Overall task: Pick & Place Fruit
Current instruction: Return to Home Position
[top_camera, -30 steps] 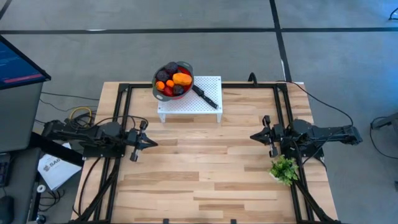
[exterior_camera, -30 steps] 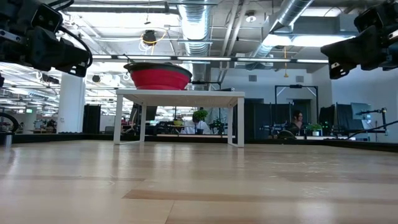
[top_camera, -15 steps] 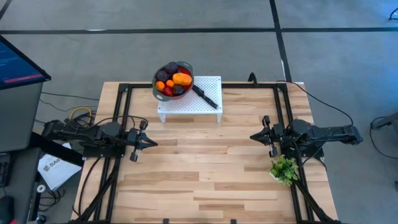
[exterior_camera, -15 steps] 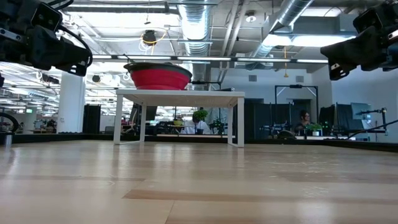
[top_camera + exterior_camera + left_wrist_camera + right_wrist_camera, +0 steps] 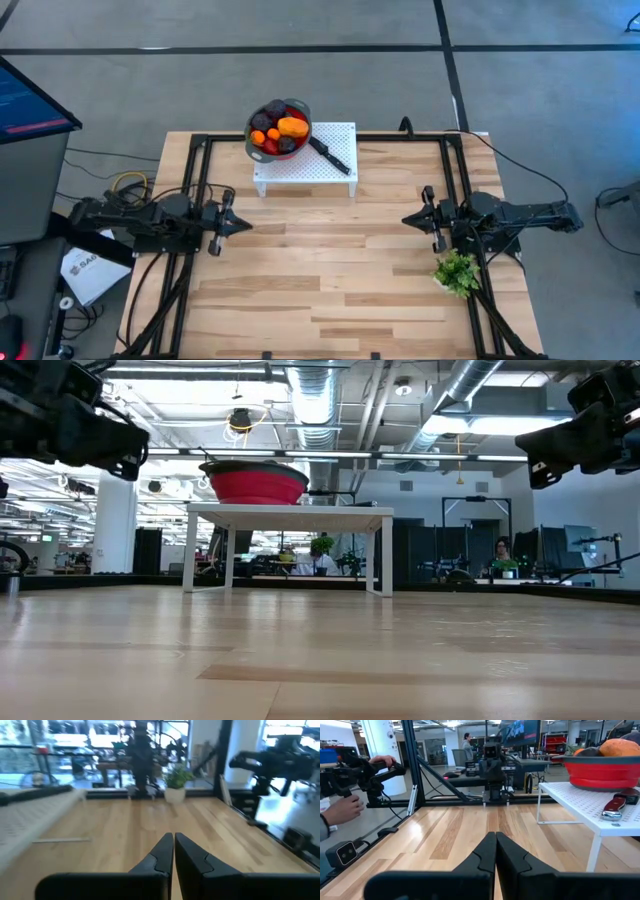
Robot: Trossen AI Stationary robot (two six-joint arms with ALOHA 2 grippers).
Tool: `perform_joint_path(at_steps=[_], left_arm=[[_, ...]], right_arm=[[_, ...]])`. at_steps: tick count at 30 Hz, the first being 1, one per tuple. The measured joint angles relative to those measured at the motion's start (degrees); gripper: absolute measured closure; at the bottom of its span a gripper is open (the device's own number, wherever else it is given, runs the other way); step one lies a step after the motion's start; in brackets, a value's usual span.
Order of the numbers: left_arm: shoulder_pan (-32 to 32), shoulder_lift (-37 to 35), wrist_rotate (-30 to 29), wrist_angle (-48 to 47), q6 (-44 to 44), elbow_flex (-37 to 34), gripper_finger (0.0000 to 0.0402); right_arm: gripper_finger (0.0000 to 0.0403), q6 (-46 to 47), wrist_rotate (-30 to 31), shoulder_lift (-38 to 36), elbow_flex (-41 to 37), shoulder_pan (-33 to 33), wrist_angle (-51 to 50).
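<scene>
Fruit [image 5: 279, 130]: a heap of small toy pieces. It holds dark purple-black round ones, red ones and small orange balls. One larger oblong orange-yellow piece lies on top, toward the right side of the heap.
Fruit location: all visible pieces sit inside the red bowl [image 5: 249, 141] with the grey rim. None lies on the desk [image 5: 330, 270]. In the right wrist view the orange-yellow piece and a dark one rise above the bowl's rim.
Bowl location: on the left end of the white perforated shelf [image 5: 300, 166], which stands on legs at the far edge of the desk, a little left of centre.
Knife [image 5: 331, 156]: black, lying flat on the shelf just to the right of the bowl, at a slant. Whether it touches the bowl cannot be told.
Left pincer [image 5: 243, 226]: at the left side of the desk, raised above the wood and pointing toward the desk's centre. The left wrist view shows its fingers pressed together with nothing between them.
Right pincer [image 5: 407, 219]: at the right side of the desk, raised and pointing toward the centre, facing the left one across bare wood. Its fingers meet tip to tip and hold nothing.
Separation: both pincers are well apart from the shelf and the fruit.
Green sprig [image 5: 457, 271]: on the desk just in front of the right arm, near the desk's right edge.
Background: a person's hand [image 5: 342, 810] shows beyond the desk's edge in the right wrist view.
</scene>
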Motion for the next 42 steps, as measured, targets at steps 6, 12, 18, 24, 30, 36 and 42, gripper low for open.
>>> perform_joint_path(at_steps=[6, 12, 18, 24, 30, 36, 42], left_arm=[[3.8, -4.5, -0.1, -1.0, 1.5, 0.0, 0.0390], [3.8, -4.5, 0.0, -1.4, 1.6, 0.0, 0.0391], [3.6, -4.5, 0.0, -1.3, 0.1, 0.0, 0.0390], [3.7, -4.0, 0.1, -0.4, 0.1, 0.0, 0.0390], [3.7, -4.0, 0.1, 0.3, 0.1, 0.0, 0.0388], [3.7, -4.0, 0.1, 0.7, 0.1, 0.0, 0.0391], [3.7, -4.0, 0.1, 1.0, 0.1, 0.0, 0.0388]], right_arm=[[0.0403, 0.0, 0.0, 0.0, 0.0, 0.0, 0.0], [0.0403, 0.0, 0.0, 0.0, 0.0, 0.0, 0.0], [0.0403, 0.0, 0.0, 0.0, 0.0, 0.0, 0.0], [0.0403, 0.0, 0.0, 0.0, 0.0, 0.0, 0.0], [0.0403, 0.0, 0.0, 0.0, 0.0, 0.0, 0.0], [0.0403, 0.0, 0.0, 0.0, 0.0, 0.0, 0.0], [0.0403, 0.0, 0.0, 0.0, 0.0, 0.0, 0.0]])
